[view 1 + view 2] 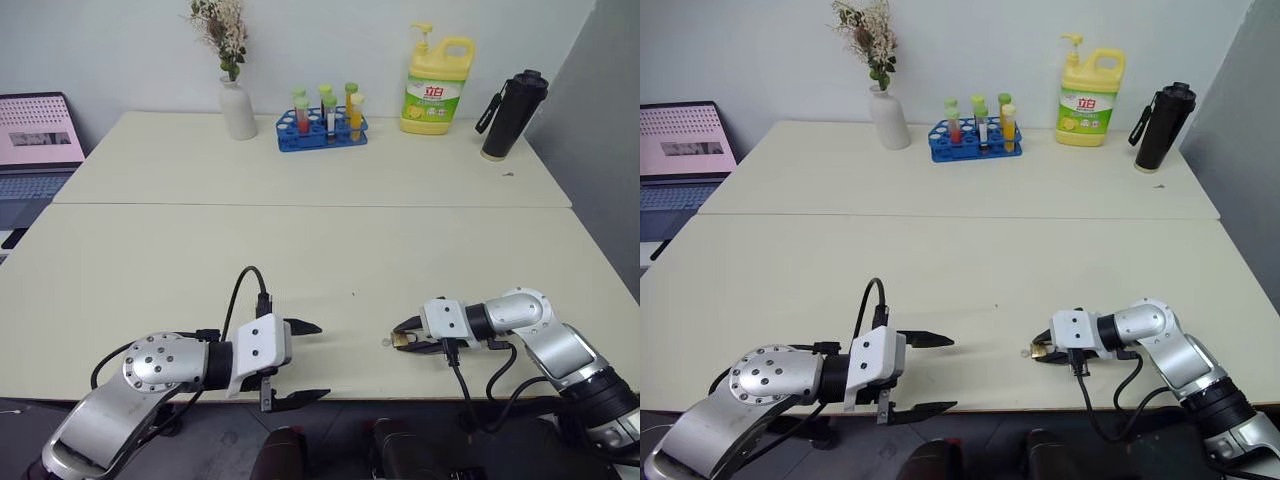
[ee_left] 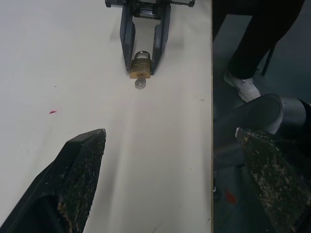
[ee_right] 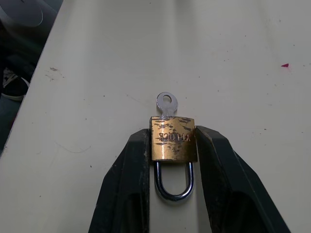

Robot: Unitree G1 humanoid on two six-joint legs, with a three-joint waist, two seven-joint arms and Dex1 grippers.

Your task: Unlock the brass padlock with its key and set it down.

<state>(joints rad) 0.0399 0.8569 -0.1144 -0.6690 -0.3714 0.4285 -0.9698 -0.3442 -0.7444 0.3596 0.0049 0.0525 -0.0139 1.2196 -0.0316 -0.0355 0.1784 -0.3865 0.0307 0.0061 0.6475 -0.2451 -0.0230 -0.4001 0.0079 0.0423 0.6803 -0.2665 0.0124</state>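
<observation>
The brass padlock (image 3: 173,139) lies flat on the pale table (image 1: 300,250), near its front edge on the robot's right side, with its silver shackle (image 3: 173,182) closed and pointing back toward the right gripper (image 3: 172,145). That gripper's two black fingers (image 3: 131,179) press against the two sides of the lock body, clamped on it. The key (image 3: 166,104) sticks out of the bottom of the lock, its ring-shaped head resting on the table just past the fingertips. The left gripper (image 1: 300,362) hovers over the front edge of the table, well apart from the lock, its fingers spread wide with nothing between them. At the far side of the table stand a white vase (image 1: 237,108), a blue rack of tubes (image 1: 322,128), a yellow soap bottle (image 1: 437,85) and a black flask (image 1: 512,115).
</observation>
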